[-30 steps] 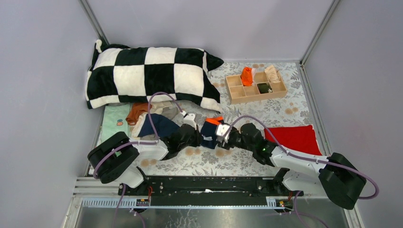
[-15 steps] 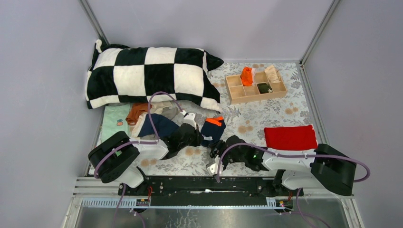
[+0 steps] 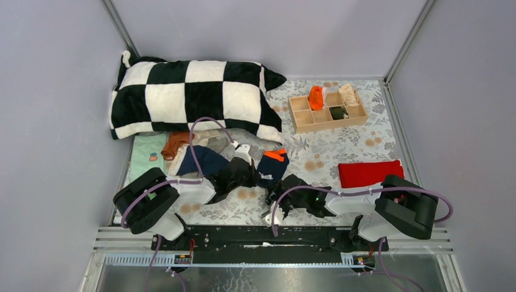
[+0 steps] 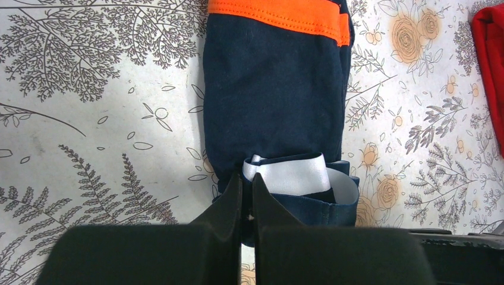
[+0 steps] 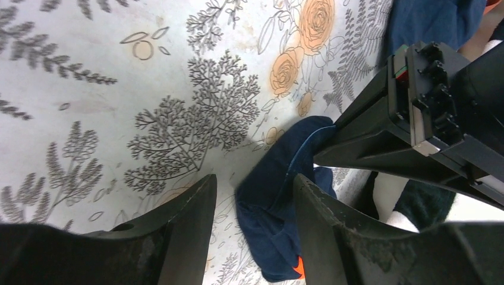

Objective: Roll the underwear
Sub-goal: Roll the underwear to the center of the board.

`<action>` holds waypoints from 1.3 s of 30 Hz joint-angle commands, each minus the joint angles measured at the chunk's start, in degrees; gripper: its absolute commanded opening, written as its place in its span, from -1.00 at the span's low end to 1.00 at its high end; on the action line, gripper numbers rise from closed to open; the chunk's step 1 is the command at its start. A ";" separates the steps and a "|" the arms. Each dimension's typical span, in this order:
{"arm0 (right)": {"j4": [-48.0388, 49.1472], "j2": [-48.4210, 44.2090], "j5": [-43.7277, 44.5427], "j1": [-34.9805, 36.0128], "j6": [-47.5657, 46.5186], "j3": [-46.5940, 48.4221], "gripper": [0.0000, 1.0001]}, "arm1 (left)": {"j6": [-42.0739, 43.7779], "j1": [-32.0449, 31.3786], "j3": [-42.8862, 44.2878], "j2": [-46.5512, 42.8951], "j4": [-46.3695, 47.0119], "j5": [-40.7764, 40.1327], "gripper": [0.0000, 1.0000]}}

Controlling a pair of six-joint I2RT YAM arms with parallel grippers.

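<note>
Underwear (image 4: pixel 273 101), the navy pair with orange trim, lies flat on the floral bench (image 4: pixel 89 119) between the two arms. The left end effector (image 4: pixel 246 181) is pinched tight on its near hem. The right end effector (image 5: pixel 254 181) stands spread and empty just beside that hem. I'd start the roll here, tight, with both corners level. How many layers sit inside the pinch is hidden.
</note>
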 commanded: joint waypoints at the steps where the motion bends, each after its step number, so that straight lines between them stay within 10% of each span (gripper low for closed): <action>1: 4.20 3.22 4.18 0.30 -3.47 2.54 0.16 | 1.11 0.36 -1.44 2.31 -5.13 0.73 -1.00; 17: 7.20 5.61 5.60 -3.50 -1.18 0.55 0.04 | 1.02 0.53 -1.61 1.94 -5.04 1.29 -1.00; 31: 23.16 8.43 2.20 -3.75 11.15 -3.64 -1.00 | 0.07 0.91 -2.01 -1.40 -6.65 1.11 -1.00; 36: 20.25 6.52 1.66 -3.93 21.92 -2.03 -1.00 | -2.69 2.41 -1.35 -9.95 -12.05 -2.48 0.07; 39: 21.94 6.21 1.30 -3.95 25.46 -2.65 -1.00 | -3.98 3.31 -1.04 -16.28 -14.22 -4.00 0.33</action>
